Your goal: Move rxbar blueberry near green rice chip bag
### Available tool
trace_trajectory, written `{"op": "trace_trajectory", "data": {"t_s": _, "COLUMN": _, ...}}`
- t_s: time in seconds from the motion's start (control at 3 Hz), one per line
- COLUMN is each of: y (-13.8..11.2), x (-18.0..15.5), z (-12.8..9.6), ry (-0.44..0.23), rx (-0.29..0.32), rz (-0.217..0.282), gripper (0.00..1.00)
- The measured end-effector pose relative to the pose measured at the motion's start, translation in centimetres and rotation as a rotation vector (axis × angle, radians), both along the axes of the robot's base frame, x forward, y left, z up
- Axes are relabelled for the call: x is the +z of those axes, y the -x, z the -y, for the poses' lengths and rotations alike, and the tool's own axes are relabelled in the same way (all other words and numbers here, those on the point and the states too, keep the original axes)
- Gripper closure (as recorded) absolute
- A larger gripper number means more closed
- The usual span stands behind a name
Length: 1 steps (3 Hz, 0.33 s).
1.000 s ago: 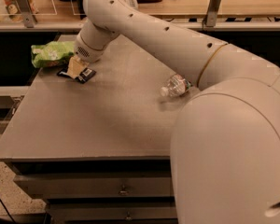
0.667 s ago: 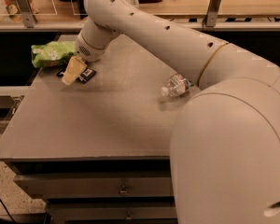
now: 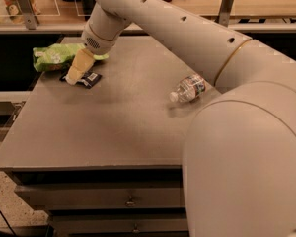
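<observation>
Our arm (image 3: pixel 187 31): smooth cream-white shell, small dark holes, thin brass-coloured ring.
Our end effector (image 3: pixel 71 79): tan, tapered, at the counter's (image 3: pixel 113 127) far left.

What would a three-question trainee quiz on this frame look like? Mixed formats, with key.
1. Is the clear plastic water bottle upright or lying down?
2. The gripper is: A on the bottle; B at the small flat navy-blue wrapper; C out of view.
3. True or false: the wrapper lies nearer the crinkly lime-green snack bag than the bottle.
Key: 1 lying down; 2 B; 3 true.
</observation>
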<state>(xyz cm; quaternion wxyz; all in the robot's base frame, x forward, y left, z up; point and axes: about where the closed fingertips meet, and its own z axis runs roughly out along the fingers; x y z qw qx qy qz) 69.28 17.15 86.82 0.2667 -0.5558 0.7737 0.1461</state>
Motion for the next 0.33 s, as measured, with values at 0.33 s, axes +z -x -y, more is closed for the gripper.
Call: {"op": "trace_trajectory", "data": {"t_s": 0.33, "y": 0.01, "x": 0.05, "z": 0.03, "ry": 0.000, "rx": 0.000, "rz": 0.001, "gripper": 0.00}}
